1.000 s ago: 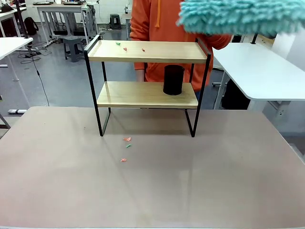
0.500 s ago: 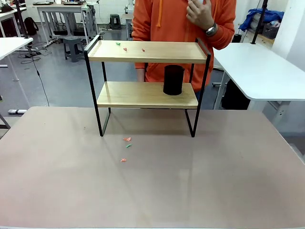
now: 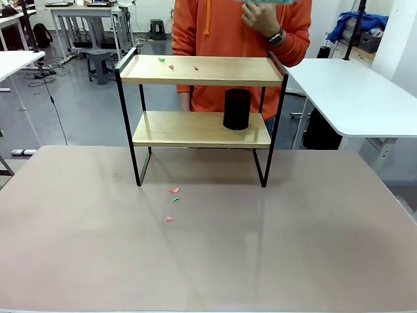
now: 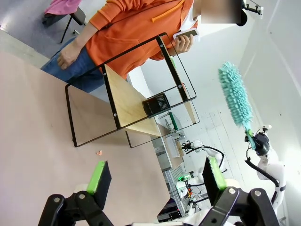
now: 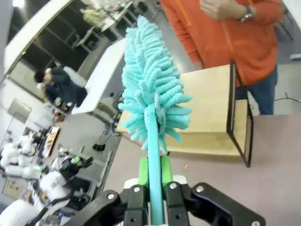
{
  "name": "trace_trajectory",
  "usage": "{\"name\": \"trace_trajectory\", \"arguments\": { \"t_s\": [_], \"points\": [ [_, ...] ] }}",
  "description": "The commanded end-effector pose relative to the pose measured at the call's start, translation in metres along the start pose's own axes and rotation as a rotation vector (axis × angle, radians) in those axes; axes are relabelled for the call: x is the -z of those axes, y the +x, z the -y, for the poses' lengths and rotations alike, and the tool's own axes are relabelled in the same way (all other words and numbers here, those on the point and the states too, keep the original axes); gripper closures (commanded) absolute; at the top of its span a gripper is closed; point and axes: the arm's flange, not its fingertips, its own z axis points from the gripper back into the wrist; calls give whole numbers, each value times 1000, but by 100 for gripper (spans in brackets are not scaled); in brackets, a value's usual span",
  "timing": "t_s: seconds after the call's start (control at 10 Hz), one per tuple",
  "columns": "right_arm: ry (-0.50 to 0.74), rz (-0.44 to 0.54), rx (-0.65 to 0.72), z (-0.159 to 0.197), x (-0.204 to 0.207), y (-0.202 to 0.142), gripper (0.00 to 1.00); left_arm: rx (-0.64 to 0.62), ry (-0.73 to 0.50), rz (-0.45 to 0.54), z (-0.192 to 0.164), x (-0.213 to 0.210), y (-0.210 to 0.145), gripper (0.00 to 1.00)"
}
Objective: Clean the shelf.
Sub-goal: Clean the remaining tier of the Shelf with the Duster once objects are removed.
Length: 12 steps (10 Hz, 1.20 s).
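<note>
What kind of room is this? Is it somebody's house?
Not a house, more likely a robot lab or workshop. White work tables stand on a bare grey floor, a cable trails across it, and a robot's right claw holds a fluffy duster.

White tables (image 3: 362,98), grey floor (image 3: 85,120)

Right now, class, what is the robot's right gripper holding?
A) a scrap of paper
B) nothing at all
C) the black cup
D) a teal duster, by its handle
D: in the right wrist view the right gripper is shut on the handle of the teal duster, whose fluffy head stands up beyond the fingertips.
</note>
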Motion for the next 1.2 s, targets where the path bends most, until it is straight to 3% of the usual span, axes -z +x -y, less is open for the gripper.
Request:
{"name": "trace_trajectory", "arguments": {
  "t_s": [0.0,0.2,0.6,1.1],
  "points": [
    [-84,105,93,-3,45,-2,87,23,-15,0,2,0,-1,0],
    [-140,142,103,0,85,-10,87,23,-15,0,2,0,-1,0],
    [-123,52,111,-4,135,-44,87,23,-15,0,2,0,-1,0],
    [-80,-86,55,-26,170,-86,87,23,-15,0,2,0,-1,0]
  ]
}}
